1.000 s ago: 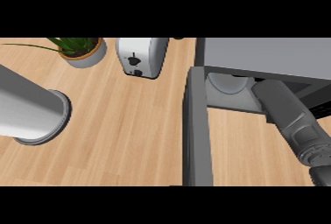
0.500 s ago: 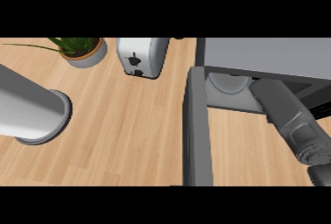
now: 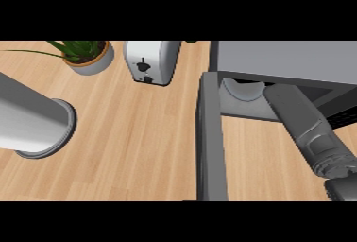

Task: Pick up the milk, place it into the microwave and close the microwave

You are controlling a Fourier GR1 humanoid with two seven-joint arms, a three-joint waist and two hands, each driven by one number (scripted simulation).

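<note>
— Where is the milk?

— I cannot tell for sure. A pale rounded shape [image 3: 244, 90] sits in the mouth of the grey box-shaped microwave [image 3: 279, 59], touching or just beside the grey right forearm [image 3: 307, 127]. It may be the carton or part of the oven's floor; too little of it shows.

— And the right hand?

— Hidden. The forearm runs from the lower right up into the microwave's cavity, and the roof of the oven covers everything past the wrist, so whether the hand is spread or clasping something cannot be told.

— Is the microwave open?

— Yes. Its grey door [image 3: 210, 142] stands swung out, seen edge-on as a long bar down the light wooden counter [image 3: 132, 151].

— What else?

— A big pale grey cylinder with a dark rim fills the left edge, cut off by the frame; the left arm is out of sight. At the top stand a white toaster [image 3: 150, 61] and, to its left, a green plant in a pale pot [image 3: 87, 54], its upper leaves cut off.
</note>
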